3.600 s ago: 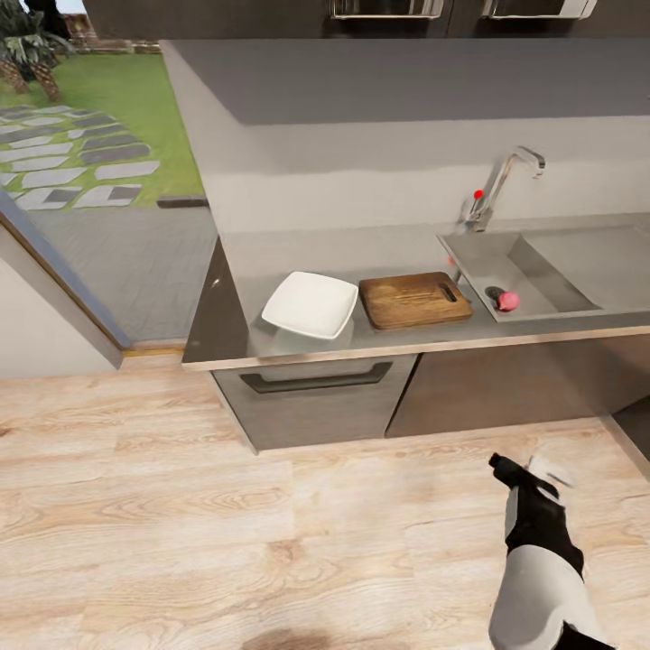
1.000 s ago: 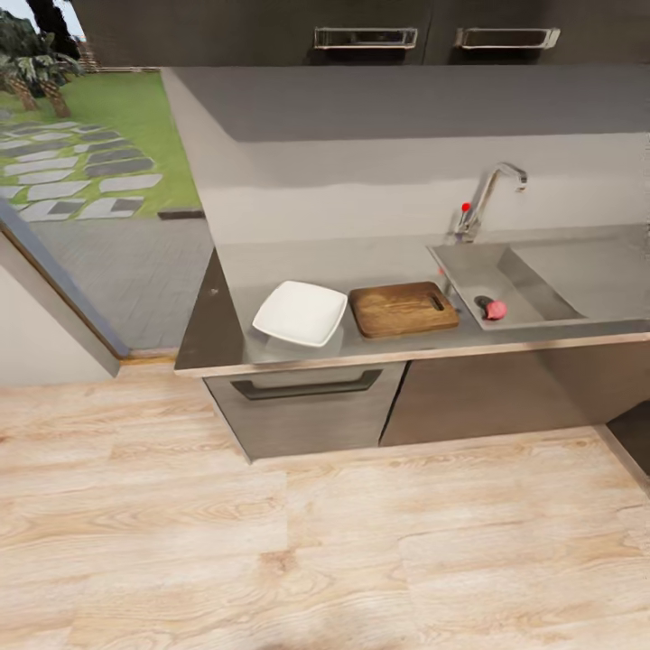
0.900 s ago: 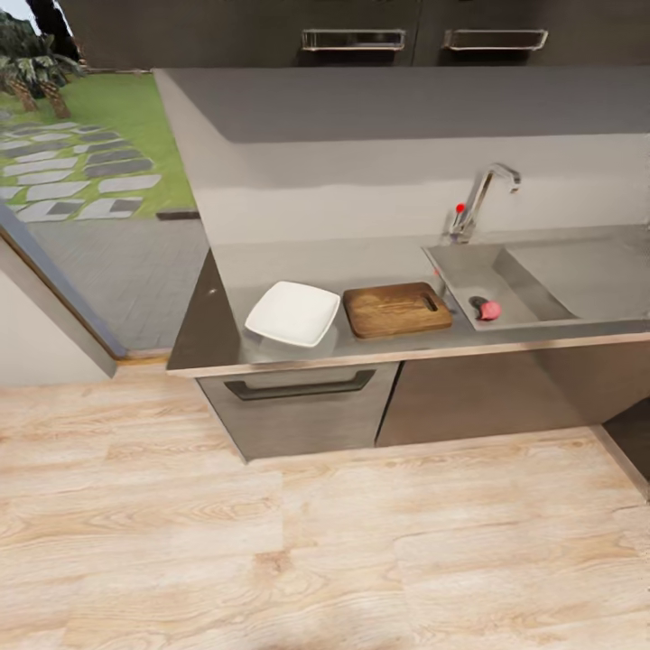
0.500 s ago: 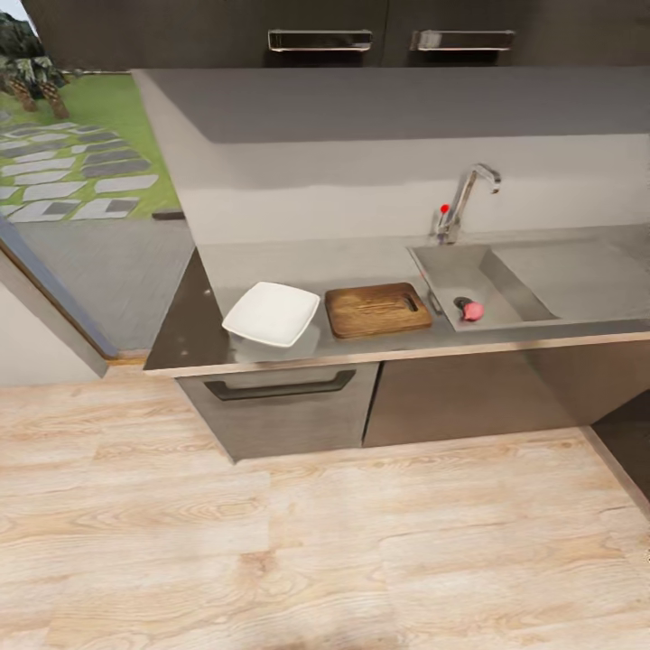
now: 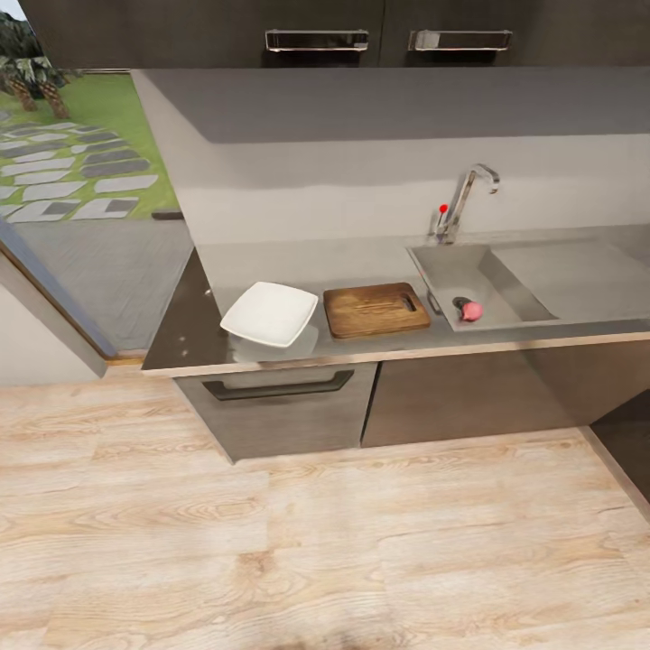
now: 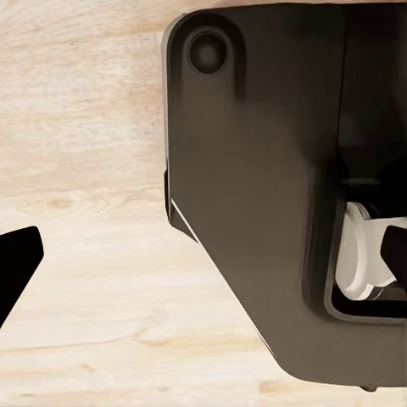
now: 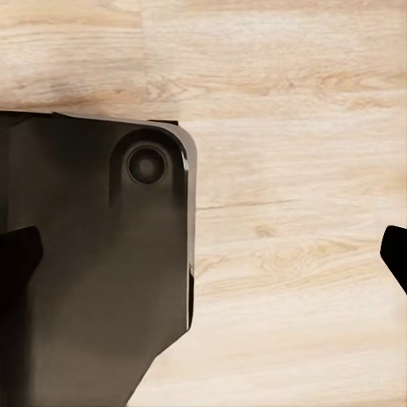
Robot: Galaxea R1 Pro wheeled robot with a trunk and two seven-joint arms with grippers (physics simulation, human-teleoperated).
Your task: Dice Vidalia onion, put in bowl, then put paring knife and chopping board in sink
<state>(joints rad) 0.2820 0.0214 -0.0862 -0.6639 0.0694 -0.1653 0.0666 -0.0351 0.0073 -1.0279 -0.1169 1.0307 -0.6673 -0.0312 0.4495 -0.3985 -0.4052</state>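
Kitchen (image 5: pixel 361 135) seen from head camera: glossy dark upper cabinets with chrome bar handles (image 5: pixel 317 40), pale grey backsplash, light wood floor (image 5: pixel 316 542) in the foreground. Garden with stepping stones lay beyond the opening at the view's left.

Countertop (image 5: pixel 298 262), grey and glossy, ran above dark lower cabinets. Sink (image 5: pixel 469 275) sat at its right, steel basin joined to a flat drainboard further right; chrome faucet (image 5: pixel 465 200) with a small red knob stood behind the basin.

Chopping board (image 5: pixel 376 309) lay flat on the countertop just left of the sink, handle slot toward the basin. Bowl (image 5: pixel 270 313), white and rounded-square, sat just left of the board, close to the front edge.

Inside the basin, near the drain, a small pinkish-red round thing (image 5: pixel 470 311); too small to tell more.

Left gripper (image 6: pixel 203 263) and right gripper (image 7: pixel 203 246) pointed down at the floor, dark fingertips spread to opposite edges of each wrist view, nothing between them. Dark robot body panels sat beneath both.
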